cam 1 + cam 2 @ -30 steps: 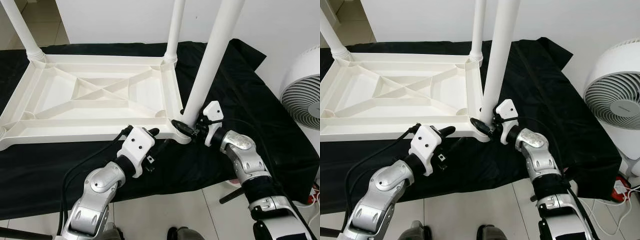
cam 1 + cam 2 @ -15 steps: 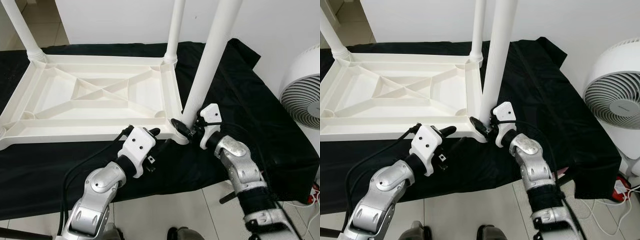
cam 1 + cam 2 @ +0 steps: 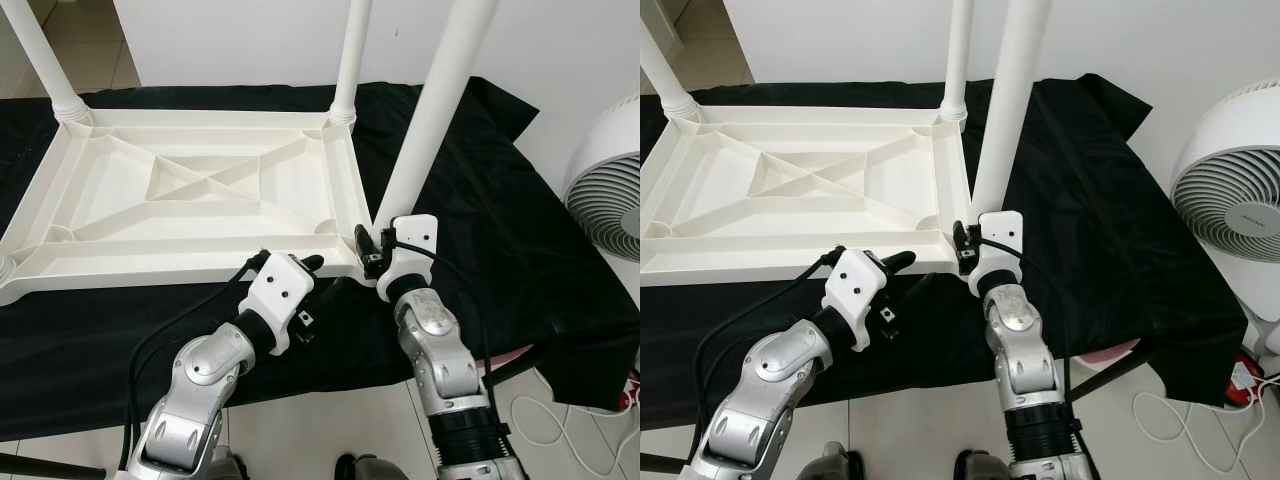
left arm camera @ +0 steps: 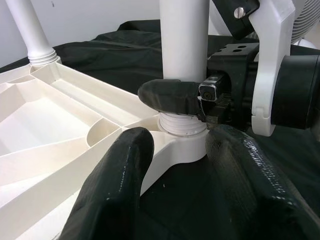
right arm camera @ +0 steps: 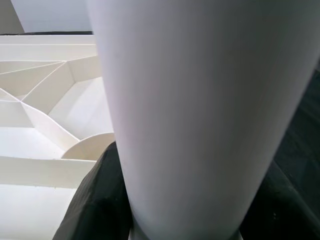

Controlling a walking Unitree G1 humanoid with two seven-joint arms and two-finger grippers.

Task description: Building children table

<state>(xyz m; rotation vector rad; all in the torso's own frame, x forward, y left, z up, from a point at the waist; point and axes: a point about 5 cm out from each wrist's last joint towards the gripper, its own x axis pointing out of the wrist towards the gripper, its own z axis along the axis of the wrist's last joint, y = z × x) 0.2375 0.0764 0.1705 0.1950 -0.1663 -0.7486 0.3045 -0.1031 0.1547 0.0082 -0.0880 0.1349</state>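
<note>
- Left gripper (image 3: 318, 275): I have it low at the near edge of the tabletop (image 3: 190, 190), fingers spread. In its wrist view the two pads (image 4: 117, 190) sit either side of the near-right corner socket (image 4: 182, 142). I read this as bracing, not gripping.
- Right gripper (image 3: 372, 250): just beyond and beside the left one, closed on the near leg (image 3: 425, 130) at its base. One finger (image 4: 170, 95) wraps the leg directly above the threaded collar. The right wrist view shows the leg tight between both fingers.
- Near leg: upright, seated in the corner socket. A band of thread shows between leg and socket, so I judge it not fully screwed home.
- Tabletop: upside down on the black cloth (image 3: 470, 200), ribbed underside facing up, reaching away and to the left of both grippers.
- Far legs: beyond the grippers, a second leg (image 3: 350, 60) stands in the far-right corner. A third leg (image 3: 40, 60) stands in the far-left corner.
- Near-left corner (image 3: 5, 270): far to the left of the left gripper, at the frame edge. I cannot tell whether a leg is fitted there.
- Progress, my estimate: two legs done, the third being tightened, a fourth possibly outstanding. Turning the table upright remains.
- Fan (image 3: 1230, 190): on the floor, well to the right of the right gripper, clear of the work.
</note>
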